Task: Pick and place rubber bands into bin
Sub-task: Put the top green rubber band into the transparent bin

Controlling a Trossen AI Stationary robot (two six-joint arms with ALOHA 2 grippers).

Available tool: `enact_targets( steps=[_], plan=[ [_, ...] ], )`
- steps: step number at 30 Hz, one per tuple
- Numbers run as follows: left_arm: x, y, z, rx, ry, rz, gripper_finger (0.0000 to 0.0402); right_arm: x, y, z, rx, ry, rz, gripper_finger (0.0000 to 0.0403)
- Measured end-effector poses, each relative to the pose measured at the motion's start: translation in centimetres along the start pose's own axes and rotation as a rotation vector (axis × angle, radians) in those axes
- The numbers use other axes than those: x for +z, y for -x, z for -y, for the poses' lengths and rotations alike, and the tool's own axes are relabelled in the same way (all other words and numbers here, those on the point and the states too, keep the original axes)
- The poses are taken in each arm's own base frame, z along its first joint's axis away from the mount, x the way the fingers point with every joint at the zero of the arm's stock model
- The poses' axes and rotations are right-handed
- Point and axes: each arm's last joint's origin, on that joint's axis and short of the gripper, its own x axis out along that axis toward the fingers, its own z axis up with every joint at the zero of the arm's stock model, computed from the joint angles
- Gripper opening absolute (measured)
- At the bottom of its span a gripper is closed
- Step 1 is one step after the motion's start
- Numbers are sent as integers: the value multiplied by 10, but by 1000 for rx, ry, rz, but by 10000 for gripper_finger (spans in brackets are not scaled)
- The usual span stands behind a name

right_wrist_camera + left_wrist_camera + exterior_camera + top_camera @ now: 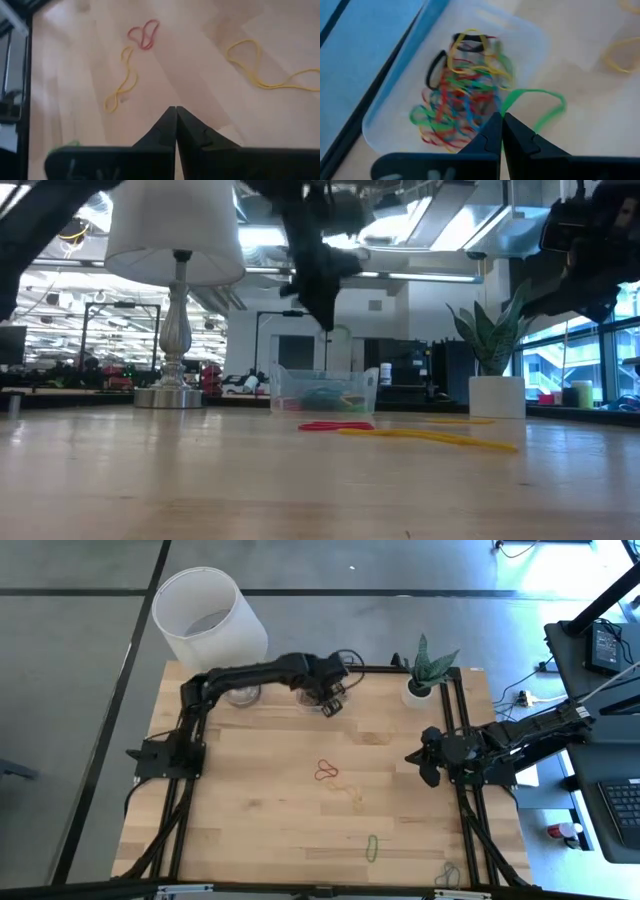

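Lamp (pixel 205 605) sits on the table near its 11 o'clock corner, not part of the job.

Left gripper (pixel 501 131) is up at the table's 12 o'clock edge, hovering over the bin (pixel 395 100). Its fingers are pinched together on a green band (pixel 540 102); the loop trails out past the bin wall, toward the bare wood. The bin already holds a tangle of rubber bands (pixel 462 95) in red, green, yellow, blue and black.

Step in hand, as I read it: the drop. You've got the band above the bin, release not yet made.

Next move calls for centring the tips over the pile first, because the dangling loop hangs outside the rim and could snag on the wall or land on the table. Then open the fingers and check that the band falls clear rather than sticking to a tip.

Loose bands left on the table: red band (pixel 325 771) near centre, yellow band (pixel 347 794) just toward 5 o'clock of it, green one (pixel 372 847) at 6 o'clock, a dark one (pixel 446 876) at the 5 o'clock corner.

Plant pot (pixel 418 692) at 1 o'clock, ignore.

Right gripper (pixel 176 120) waits at the 3 o'clock edge, fingers together, empty. It looks toward the red and yellow bands, so either is a fair next pick.
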Motion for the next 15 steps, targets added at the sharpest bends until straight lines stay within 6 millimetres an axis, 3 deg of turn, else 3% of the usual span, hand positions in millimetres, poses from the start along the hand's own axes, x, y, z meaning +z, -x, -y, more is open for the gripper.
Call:
enact_targets(
  steps=[6, 11, 15],
  plan=[
    [6, -42, -38, 11, 21, -64, 2, 1, 0, 1, -35, -84, 40, 10],
    [5, -71, -51, -3, 54, -111, 6, 2, 0, 2, -75, -137, 87, 10],
    [2, -84, -54, -14, 46, -145, 32, 3, 0, 3, -105, -159, 122, 10]
  ],
)
